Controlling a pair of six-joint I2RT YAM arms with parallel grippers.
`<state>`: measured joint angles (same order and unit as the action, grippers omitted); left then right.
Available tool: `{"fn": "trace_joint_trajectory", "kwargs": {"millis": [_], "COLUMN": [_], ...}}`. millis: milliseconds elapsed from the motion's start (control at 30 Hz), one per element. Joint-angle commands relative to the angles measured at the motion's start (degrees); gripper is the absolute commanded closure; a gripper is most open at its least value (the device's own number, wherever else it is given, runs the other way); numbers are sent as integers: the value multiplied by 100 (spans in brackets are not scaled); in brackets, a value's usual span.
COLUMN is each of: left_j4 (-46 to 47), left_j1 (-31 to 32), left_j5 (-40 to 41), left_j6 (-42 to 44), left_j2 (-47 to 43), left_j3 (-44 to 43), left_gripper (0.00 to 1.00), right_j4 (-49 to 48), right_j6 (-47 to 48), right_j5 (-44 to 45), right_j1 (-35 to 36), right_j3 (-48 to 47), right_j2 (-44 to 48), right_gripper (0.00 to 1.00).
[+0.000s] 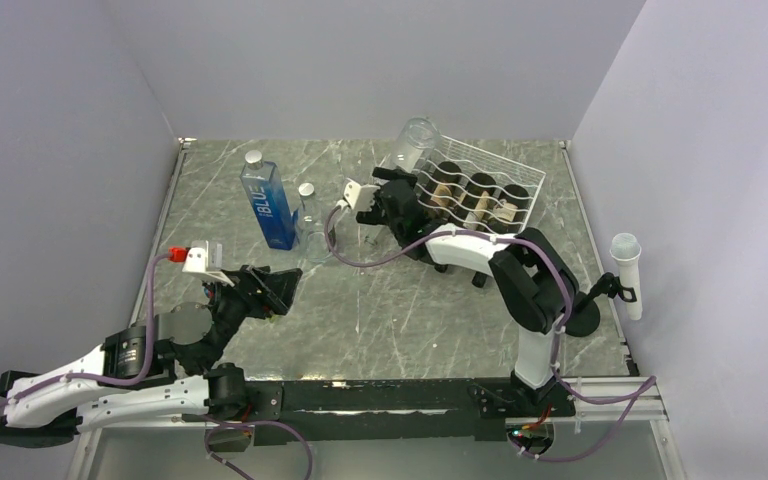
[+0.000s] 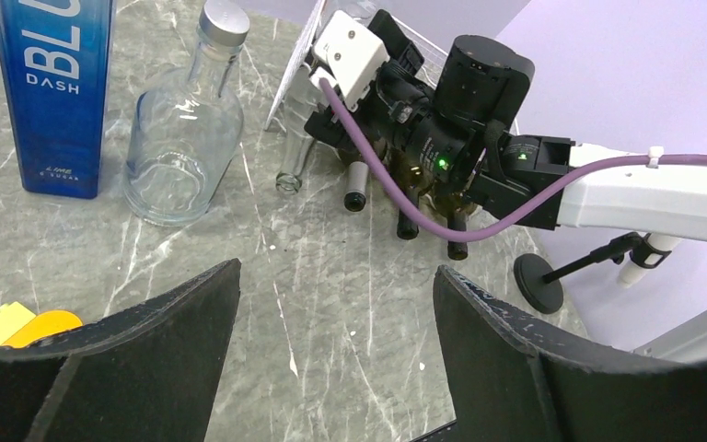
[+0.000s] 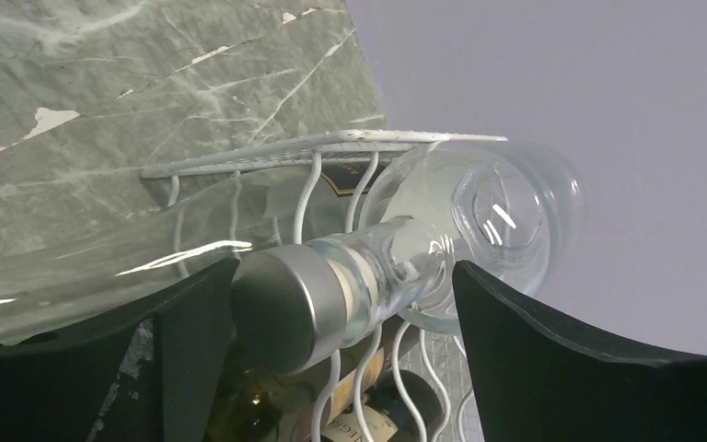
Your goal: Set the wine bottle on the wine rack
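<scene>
The wine bottle (image 1: 415,140), clear glass with a silver cap (image 3: 285,308), lies on the top tier of the white wire wine rack (image 1: 520,170) at the back right, neck toward me. In the right wrist view its body (image 3: 479,216) rests in a groove below the rack's rim (image 3: 267,157). My right gripper (image 3: 341,322) is open around the neck, the cap close to the left finger (image 3: 184,331). My left gripper (image 2: 336,341) hangs open over bare table at the near left (image 1: 280,285), holding nothing.
A tall blue bottle (image 1: 268,205) and a squat clear bottle (image 1: 310,225) stand at the back left. Several dark bottles (image 1: 465,195) fill the rack's lower tier. A white tube on a stand (image 1: 627,270) sits by the right wall. A yellow-orange object (image 2: 18,327) lies near the left gripper.
</scene>
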<state>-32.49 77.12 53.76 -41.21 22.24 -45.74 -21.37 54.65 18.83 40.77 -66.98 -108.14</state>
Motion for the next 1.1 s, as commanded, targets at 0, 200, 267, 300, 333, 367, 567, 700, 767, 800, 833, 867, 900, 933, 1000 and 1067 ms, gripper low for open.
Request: {"fn": "trace_joint_trajectory", "kwargs": {"millis": [0, 200, 267, 300, 333, 367, 567, 700, 767, 800, 833, 867, 900, 933, 1000, 1067], "left_j4": [24, 34, 27, 17, 22, 19, 22, 24, 79, 123, 150, 102, 17, -81, -302, -464], "left_j1": [22, 22, 22, 22, 22, 22, 22, 22, 21, 22, 22, 22, 22, 22, 22, 22], "left_j5": [-67, -73, -85, -83, -89, -86, -105, -145, -199, -220, -244, -244, -228, -218, -172, -143], "left_j6": [36, 65, 48, 32, 33, 23, 3, 5, 75, 132, 172, 115, 40, -23, -195, -354], "left_j2": [-22, 8, 11, 9, 16, 2, -2, 38, 66, 95, 130, 175, 228, 294, 414, 519], "left_j3": [-231, -245, -243, -238, -235, -234, -256, -282, -278, -271, -276, -315, -362, -416, -519, -577], "left_gripper": [19, 19, 19, 19, 19, 19, 17, 14, 11, 8, 4, 1, 1, 1, 1, 1], "right_j4": [525, 1018, 1399, 1531, 1675, 1817, 2684, 3543, 4439, 4670, 4831, 5000, 5188, 5338, 5443, 5436], "right_j6": [-609, -1014, -1153, -1215, -1287, -1341, -1815, -2749, -3345, -3556, -3731, -3905, -4055, -4220, -4554, -4934], "right_j5": [278, 171, 87, 45, -6, -4, -50, -92, -223, -186, -145, -138, -226, -355, -632, -1168], "right_j1": [-175, -158, -151, -149, -149, -139, -1, 114, 135, 166, 206, 245, 281, 320, 383, 393], "right_j3": [-126, -206, -308, -341, -378, -431, -743, -1252, -1821, -2005, -2122, -2201, -2277, -2313, -2230, -2051], "right_j2": [260, 735, 887, 975, 1046, 1101, 1581, 1932, 1878, 1874, 1905, 1947, 2011, 2091, 2361, 2675], "right_gripper": [10, 1, 0, 0, 0, 0, 0, 0, 0, 0, 0, 0, 0, 0, 0, 0]}}
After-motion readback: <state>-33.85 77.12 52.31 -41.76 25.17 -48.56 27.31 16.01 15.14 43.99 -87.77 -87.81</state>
